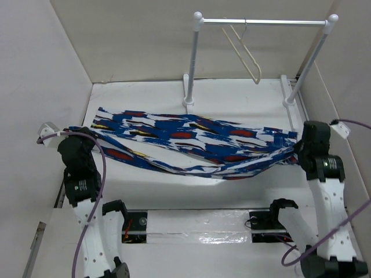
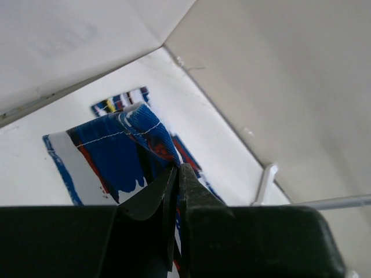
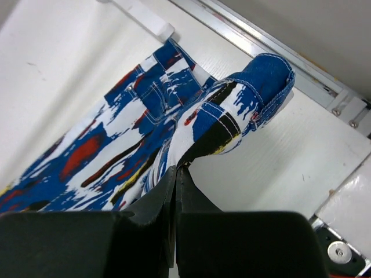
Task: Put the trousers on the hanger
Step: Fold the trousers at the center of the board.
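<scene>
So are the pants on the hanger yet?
Not yet. Done: the left gripper and right gripper are each pinched shut on one end of the trousers. In hand: the trousers stretch between them, sagging over the table. To do: the hanger hangs bare on the garment rail at the back, so the trousers must go up onto it.

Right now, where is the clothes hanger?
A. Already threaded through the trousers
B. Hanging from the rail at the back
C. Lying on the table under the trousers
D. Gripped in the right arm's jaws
B: the hanger hangs by its hook from the rail, clear of the trousers, which are stretched out in front of it.
</scene>
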Tool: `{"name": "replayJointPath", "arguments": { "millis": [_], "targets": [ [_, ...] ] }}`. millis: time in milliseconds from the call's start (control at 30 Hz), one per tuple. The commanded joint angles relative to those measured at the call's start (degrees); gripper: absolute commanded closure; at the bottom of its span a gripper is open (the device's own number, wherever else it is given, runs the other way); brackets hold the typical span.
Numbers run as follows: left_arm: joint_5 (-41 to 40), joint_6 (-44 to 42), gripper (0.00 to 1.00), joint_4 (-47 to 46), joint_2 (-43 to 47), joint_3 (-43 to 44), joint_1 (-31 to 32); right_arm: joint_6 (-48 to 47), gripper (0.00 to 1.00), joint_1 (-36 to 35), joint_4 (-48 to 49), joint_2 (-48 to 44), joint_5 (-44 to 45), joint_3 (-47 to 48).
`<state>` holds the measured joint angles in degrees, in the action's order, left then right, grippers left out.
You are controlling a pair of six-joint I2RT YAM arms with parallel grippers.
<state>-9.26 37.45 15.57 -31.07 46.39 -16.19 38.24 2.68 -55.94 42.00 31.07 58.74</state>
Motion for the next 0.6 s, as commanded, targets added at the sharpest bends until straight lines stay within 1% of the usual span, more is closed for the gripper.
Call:
{"name": "replayJointPath", "arguments": {
  "millis": [0,67,100,167,200,267,300,333,367,433,467,500,567],
  "targets": [
    [-2.2,-0.2,1.0,-3.9,-4.9,-2.4,0.1,-7.5,1.0,0.5,14.7,7.2,-0.7,0.9],
    [-3.0,-0.1,1.0,-4.9,-8.5,-3.0,0.1,-8.5,1.0,0.5,18.7,10.1,-1.9,1.1],
    [-2.2,0.2,1.0,-5.4,-11.8,-2.7,-1.2,-9.0,1.0,0.5,20.7,13.7,-2.6,2.4],
    [-2.3,1.0,1.0,-5.1,-15.5,-0.9,-1.2,-9.1,1.0,0.5,21.7,17.4,-3.5,4.4],
    [-2.6,1.4,1.0,-5.3,-19.0,-0.1,-1.2,-10.5,1.0,0.5,23.5,20.5,-5.6,5.1],
    [-3.4,3.0,1.0,-4.8,-21.8,1.7,-1.2,-10.6,1.0,0.5,25.1,22.7,-6.9,6.6],
    [-5.1,3.1,1.0,-6.8,-24.1,2.5,0.0,-12.3,1.0,0.5,28.7,23.4,-8.7,6.5],
    [-7.0,3.6,1.0,-6.9,-25.4,3.3,1.3,-13.3,1.0,0.5,30.4,24.4,-9.3,6.2],
    [-8.2,3.3,1.0,-6.5,-26.8,5.6,1.3,-13.5,1.0,0.5,31.1,25.0,-9.1,6.4],
    [-9.4,3.0,1.0,-5.8,-32.8,8.4,1.9,-14.6,1.0,0.5,33.4,26.9,-8.5,6.8],
    [-10.3,2.5,1.0,-4.1,-34.7,11.6,1.9,-14.9,1.0,0.5,33.5,27.9,-8.1,8.1],
    [-11.4,2.4,1.0,-3.9,-38.7,12.7,1.9,-15.4,1.0,1.0,33.7,28.9,-7.3,8.8],
    [-12.2,1.3,1.0,-4.0,-42.0,14.2,1.9,-16.2,1.0,1.0,34.3,32.2,-7.3,10.0]
  ]
}}
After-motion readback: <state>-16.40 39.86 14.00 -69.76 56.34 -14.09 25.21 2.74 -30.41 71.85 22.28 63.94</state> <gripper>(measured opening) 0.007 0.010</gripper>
